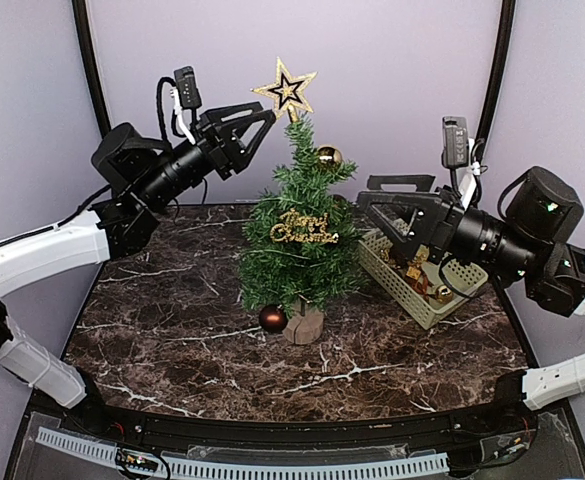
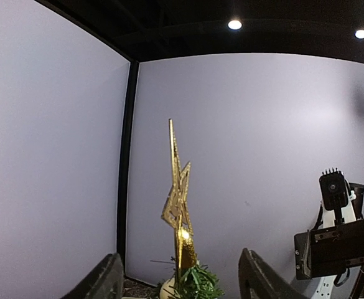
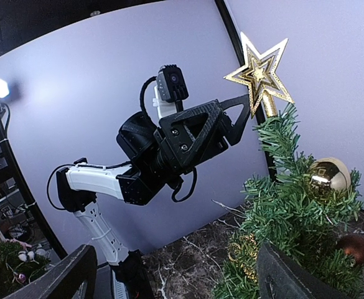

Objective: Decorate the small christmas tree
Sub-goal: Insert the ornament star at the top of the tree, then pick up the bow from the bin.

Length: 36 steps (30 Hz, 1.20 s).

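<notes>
The small christmas tree [image 1: 297,245] stands mid-table on its wooden stump [image 1: 303,326]. A gold star [image 1: 286,90] tops it, a gold ball [image 1: 328,156] hangs near the top, and a gold "Merry Christmas" sign [image 1: 304,230] lies across the middle. A dark red ball [image 1: 272,318] rests by the stump. My left gripper [image 1: 267,115] is level with the star's stem. In the left wrist view the star [image 2: 178,205] stands edge-on between the left gripper's [image 2: 180,277] open jaws, which do not touch it. My right gripper [image 1: 367,195] hovers right of the tree, open and empty [image 3: 182,277].
A pale slatted basket [image 1: 404,291] holding gold ornaments sits at the right of the marble table, under the right arm. The grey back wall lies close behind the tree. The right wrist view shows the left arm [image 3: 169,149] reaching to the star [image 3: 259,75].
</notes>
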Motion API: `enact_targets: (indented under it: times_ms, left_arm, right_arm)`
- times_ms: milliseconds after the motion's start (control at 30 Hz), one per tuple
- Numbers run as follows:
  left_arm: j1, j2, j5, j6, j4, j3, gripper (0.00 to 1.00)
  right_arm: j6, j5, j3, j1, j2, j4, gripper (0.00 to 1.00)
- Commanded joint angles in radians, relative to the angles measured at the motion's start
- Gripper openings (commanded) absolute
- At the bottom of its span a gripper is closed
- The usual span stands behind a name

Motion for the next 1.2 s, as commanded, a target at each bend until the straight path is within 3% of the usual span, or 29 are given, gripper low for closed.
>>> enact_targets:
  times_ms: [0,133,233,367,533,700,867,1000,1167]
  left_arm:
    - [0.003,-0.101,-0.031,0.036,-0.01,-0.041,0.71]
    - [0.003,-0.165,-0.062,0.076,-0.093,-0.053,0.81]
    - [0.004,-0.214,-0.104,0.099,-0.272,-0.033,0.88]
    - [0.015,-0.271,-0.179,0.103,-0.548,0.014,0.93]
    - [0.127,-0.311,-0.17,0.03,-0.767,-0.023,0.94]
    - [0.311,-0.354,0.002,-0.048,-0.833,-0.179,0.94]
    - [0.497,-0.374,0.12,-0.052,-0.835,-0.275,0.94]
    - [0.559,-0.401,0.143,0.014,-0.838,-0.329,0.94]
    - [0.563,-0.457,0.057,0.141,-0.839,-0.41,0.94]
  right_arm:
    - [0.004,0.016,-0.003,-0.006,-0.004,0.05,0.9]
    - [-0.02,0.09,0.007,-0.006,-0.027,0.006,0.91]
    - [-0.033,0.211,0.029,-0.005,-0.057,-0.073,0.92]
    - [-0.012,0.407,0.09,-0.021,-0.061,-0.255,0.93]
    - [0.052,0.551,0.165,-0.138,-0.016,-0.497,0.93]
    - [0.077,0.39,0.125,-0.444,0.019,-0.577,0.93]
    - [0.087,0.131,0.025,-0.748,0.11,-0.544,0.9]
    - [0.085,0.035,-0.023,-0.911,0.225,-0.518,0.87]
    - [0.086,-0.029,-0.06,-1.029,0.375,-0.462,0.84]
